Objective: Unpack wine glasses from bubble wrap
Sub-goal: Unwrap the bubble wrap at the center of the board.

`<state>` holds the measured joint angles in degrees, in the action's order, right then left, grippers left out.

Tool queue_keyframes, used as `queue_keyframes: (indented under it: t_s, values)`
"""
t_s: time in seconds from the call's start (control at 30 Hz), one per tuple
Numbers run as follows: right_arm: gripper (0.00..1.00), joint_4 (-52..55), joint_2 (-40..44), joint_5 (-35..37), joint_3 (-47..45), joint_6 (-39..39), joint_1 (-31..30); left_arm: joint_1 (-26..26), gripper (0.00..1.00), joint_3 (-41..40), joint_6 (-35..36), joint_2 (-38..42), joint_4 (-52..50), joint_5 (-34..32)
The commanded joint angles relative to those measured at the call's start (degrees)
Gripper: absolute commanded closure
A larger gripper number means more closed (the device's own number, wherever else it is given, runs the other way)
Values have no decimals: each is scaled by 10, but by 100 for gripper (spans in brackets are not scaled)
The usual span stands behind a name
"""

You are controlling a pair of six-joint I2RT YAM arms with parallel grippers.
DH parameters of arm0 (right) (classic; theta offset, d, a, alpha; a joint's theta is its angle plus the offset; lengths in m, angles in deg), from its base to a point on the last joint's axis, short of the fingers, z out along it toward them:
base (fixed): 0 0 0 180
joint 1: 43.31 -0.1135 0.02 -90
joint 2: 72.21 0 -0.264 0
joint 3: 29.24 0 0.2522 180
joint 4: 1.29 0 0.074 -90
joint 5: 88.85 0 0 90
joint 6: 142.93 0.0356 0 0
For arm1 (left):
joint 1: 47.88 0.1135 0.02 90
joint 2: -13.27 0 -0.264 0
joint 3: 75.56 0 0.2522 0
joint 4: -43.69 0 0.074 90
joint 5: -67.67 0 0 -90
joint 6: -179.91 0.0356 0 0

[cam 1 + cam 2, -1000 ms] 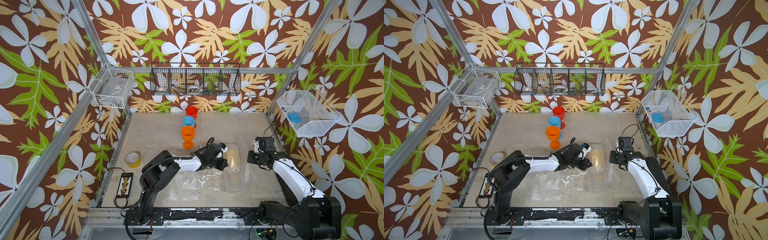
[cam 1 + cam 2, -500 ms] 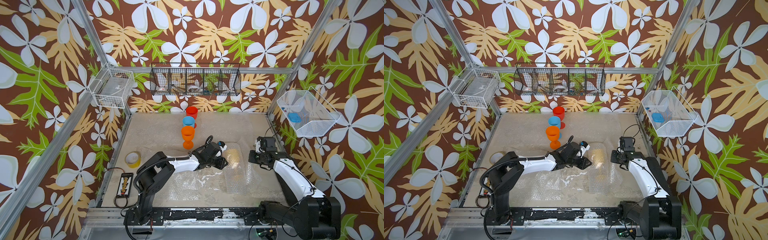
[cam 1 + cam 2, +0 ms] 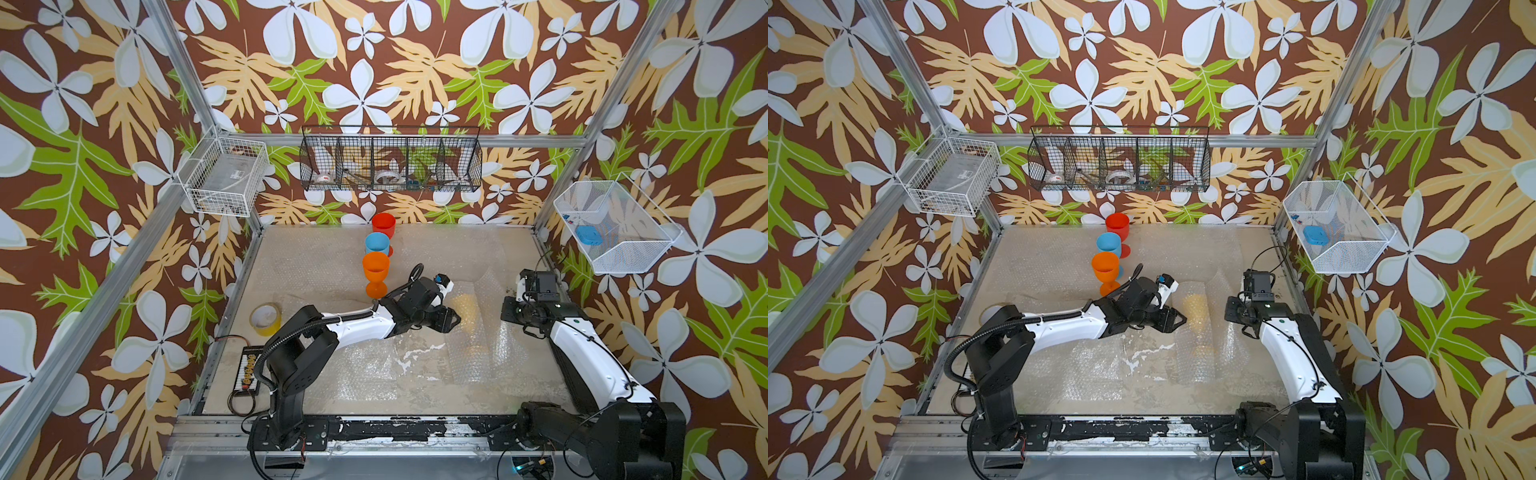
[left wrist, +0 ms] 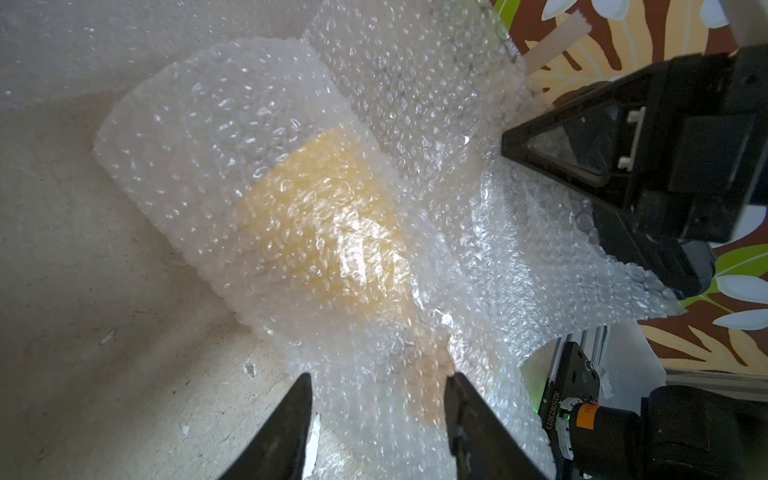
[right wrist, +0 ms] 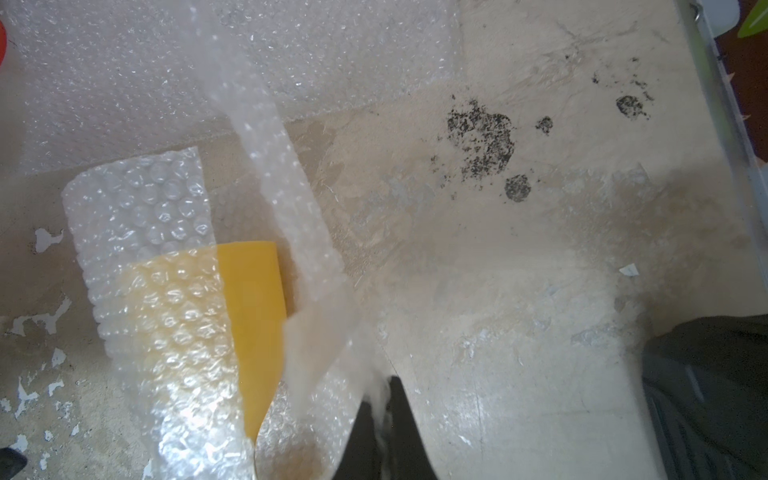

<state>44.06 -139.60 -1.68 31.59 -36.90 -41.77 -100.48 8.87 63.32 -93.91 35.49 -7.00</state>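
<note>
Here, yellow goblet [image 5: 249, 299] lying front-to-back, bowl rearward

Yellowish tape roll [image 3: 266, 319]; black wire basket [image 3: 461, 162]; blue object [image 3: 588, 237] in white basket [image 3: 631, 257].

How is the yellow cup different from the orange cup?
The orange cup stands upright on its foot; the yellow cup lies on its side. The orange cup is bare and bright; the yellow cup is mostly covered in bubble wrap and looks pale through it. Both are on the table.
</note>
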Motion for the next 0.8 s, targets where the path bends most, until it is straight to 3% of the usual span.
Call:
queue_keyframes:
  t_s: [0.0, 0.23, 0.5, 0.6, 0.77]
  values:
    - [94, 5, -3, -5, 2, -2, 0, -9, 41, 18, 13, -5, -5, 0]
    - [93, 2, 5, -12, 1, -3, 0, -34, 27, 104, 22, -73, -78, -45]
    - [93, 2, 10, -24, 1, -6, 0, -39, 26, 168, 28, -129, -131, -90]
    - [93, 0, 12, -26, 0, -8, 0, -39, 35, 171, 26, -136, -130, -88]
    - [93, -2, 13, -26, -3, -7, 0, -39, 69, 157, 24, -129, -122, -81]
